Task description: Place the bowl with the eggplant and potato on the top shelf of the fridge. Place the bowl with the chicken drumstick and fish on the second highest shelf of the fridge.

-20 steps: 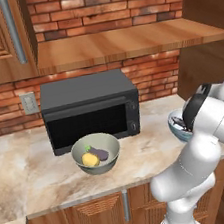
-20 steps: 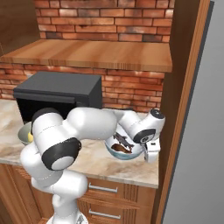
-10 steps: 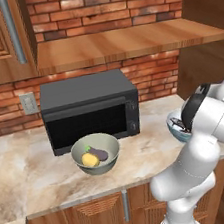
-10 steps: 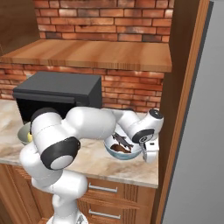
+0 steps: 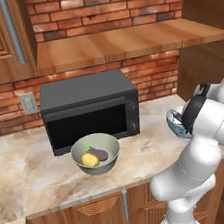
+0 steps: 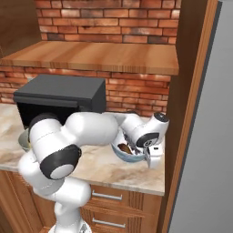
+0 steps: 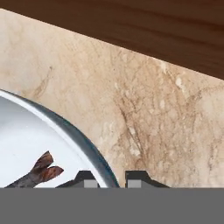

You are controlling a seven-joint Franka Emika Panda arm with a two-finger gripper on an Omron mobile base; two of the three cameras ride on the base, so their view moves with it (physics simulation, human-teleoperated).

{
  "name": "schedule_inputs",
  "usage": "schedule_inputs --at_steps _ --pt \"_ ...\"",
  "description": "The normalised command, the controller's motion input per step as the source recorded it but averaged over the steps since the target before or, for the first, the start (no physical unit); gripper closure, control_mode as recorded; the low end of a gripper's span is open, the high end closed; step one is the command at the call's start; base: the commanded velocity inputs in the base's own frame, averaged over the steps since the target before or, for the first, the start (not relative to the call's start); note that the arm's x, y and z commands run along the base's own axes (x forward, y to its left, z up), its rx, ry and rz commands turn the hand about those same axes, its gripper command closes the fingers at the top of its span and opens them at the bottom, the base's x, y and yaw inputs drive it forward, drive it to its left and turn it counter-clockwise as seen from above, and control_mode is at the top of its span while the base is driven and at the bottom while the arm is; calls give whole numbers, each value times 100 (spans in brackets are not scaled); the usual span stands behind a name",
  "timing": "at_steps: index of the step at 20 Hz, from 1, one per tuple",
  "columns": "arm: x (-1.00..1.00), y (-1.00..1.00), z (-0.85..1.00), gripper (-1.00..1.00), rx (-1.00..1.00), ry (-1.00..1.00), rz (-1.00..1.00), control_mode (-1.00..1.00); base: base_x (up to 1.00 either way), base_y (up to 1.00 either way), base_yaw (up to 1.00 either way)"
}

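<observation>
Down low, hand (image 7: 109, 178) pinches the blue bowl (image 7: 52, 140) rim.

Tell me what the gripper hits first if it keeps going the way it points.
The gripper straddles the pale blue bowl's rim, fingers closed on it; pushing on, it would likely meet the marble counter just beyond.

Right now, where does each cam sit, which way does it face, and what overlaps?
Left base view: behind-left of the arm, facing the brick wall; microwave, olive bowl, white arm lower right.
Right base view: behind-right, same counter; arm from lower left, fridge at right.
Hand view: along the gripper, jaws astride the pale blue bowl rim.
Shared: both base views show the microwave and blue bowl.
</observation>
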Motion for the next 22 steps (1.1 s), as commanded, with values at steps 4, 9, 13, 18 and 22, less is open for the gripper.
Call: schedule_inputs --at_steps 4,9,13,18,22 --pt "-27 97 33 100 -5 -6 3 -100 0 0 0" --pt "-28 100 88 100 -10 -16 0 -100 0 0 0" --pt "-40 84 100 100 -4 -14 0 -100 0 0 0" --pt "-83 46 100 100 9 -8 0 -100 0 0 0" --pt "-90 25 93 100 30 -4 1 -100 0 0 0"
